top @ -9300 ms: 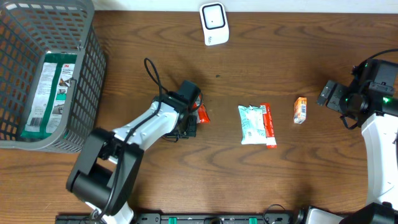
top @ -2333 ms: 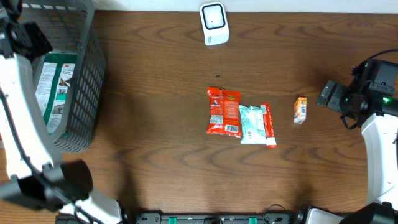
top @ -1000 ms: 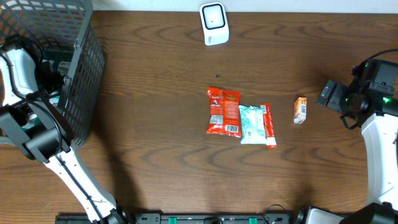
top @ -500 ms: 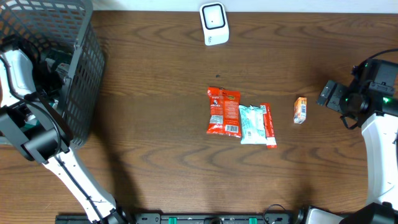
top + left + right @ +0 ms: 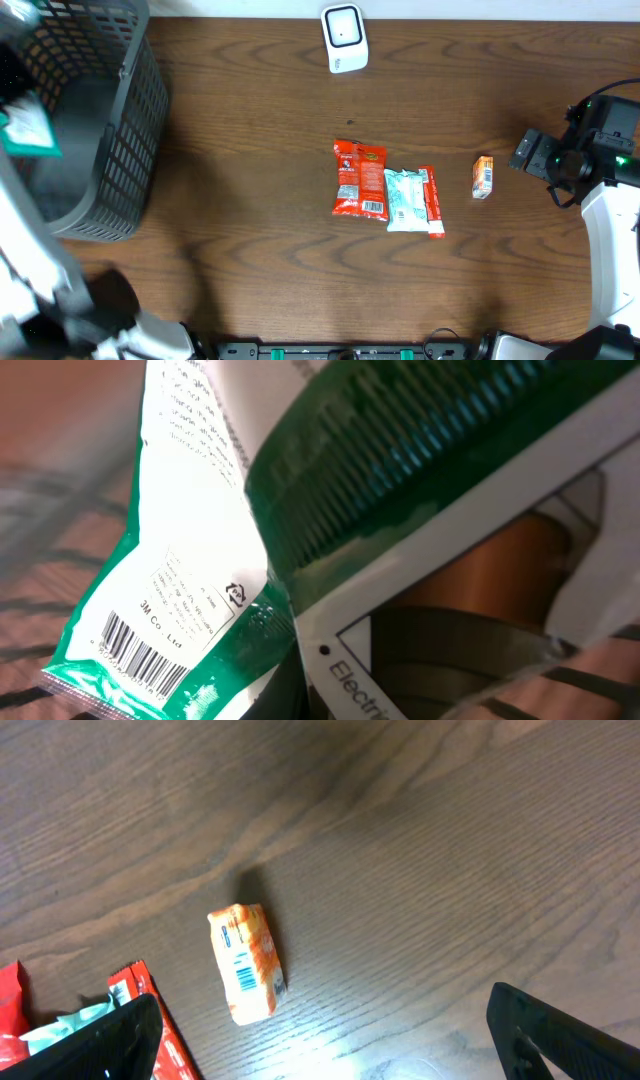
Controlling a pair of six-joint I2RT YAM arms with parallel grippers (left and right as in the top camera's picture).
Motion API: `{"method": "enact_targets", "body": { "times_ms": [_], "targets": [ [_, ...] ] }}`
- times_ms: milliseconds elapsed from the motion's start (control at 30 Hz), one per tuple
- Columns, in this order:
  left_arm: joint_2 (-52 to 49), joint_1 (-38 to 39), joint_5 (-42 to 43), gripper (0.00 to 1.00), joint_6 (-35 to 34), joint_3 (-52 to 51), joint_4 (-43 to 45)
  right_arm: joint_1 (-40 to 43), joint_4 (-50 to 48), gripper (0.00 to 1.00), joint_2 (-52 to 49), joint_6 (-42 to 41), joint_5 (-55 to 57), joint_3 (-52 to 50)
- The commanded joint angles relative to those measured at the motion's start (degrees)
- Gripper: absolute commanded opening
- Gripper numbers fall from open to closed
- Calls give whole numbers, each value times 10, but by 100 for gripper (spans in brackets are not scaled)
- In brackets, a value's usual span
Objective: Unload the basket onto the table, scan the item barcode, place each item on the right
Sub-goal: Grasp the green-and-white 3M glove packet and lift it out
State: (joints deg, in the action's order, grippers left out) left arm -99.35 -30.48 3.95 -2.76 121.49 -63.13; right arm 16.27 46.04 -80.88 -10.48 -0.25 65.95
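Left arm (image 5: 28, 262): raised at left edge, blurred.
Left tool (image 5: 14, 95): clamped on packet (image 5: 180, 560).
Right tool (image 5: 325, 1050): jaws wide, low over surface (image 5: 450, 870).

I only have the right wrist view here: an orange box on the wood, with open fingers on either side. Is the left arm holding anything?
Observer: Yes. The left gripper is shut on a green and white packet, held over the grey basket at the left end of the table.
Operator: Can you see a code on it to scan?
Observer: Yes. The left wrist view shows a barcode at the packet's lower corner.
Operator: How near is the scanner?
Observer: Far off. The white scanner sits at the table's far edge, near the middle, well to the right of the basket.
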Motion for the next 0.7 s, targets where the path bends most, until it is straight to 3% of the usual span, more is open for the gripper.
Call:
{"method": "enact_targets", "body": {
  "times_ms": [0, 133, 300, 433, 667],
  "targets": [
    [91, 11, -1, 7, -59, 9, -13, 2, 1, 99, 1, -8, 2, 6],
    [170, 52, 38, 7, -94, 9, -72, 2, 1, 99, 1, -8, 1, 6],
    [209, 210, 59, 8, -111, -13, -187, 2, 1, 99, 1, -8, 1, 6],
    [205, 319, 52, 7, -117, -73, -179, 2, 1, 99, 1, -8, 2, 6],
    [186, 464, 14, 8, -204, -280, -81, 2, 1, 99, 1, -8, 2, 6]
  ]
}}
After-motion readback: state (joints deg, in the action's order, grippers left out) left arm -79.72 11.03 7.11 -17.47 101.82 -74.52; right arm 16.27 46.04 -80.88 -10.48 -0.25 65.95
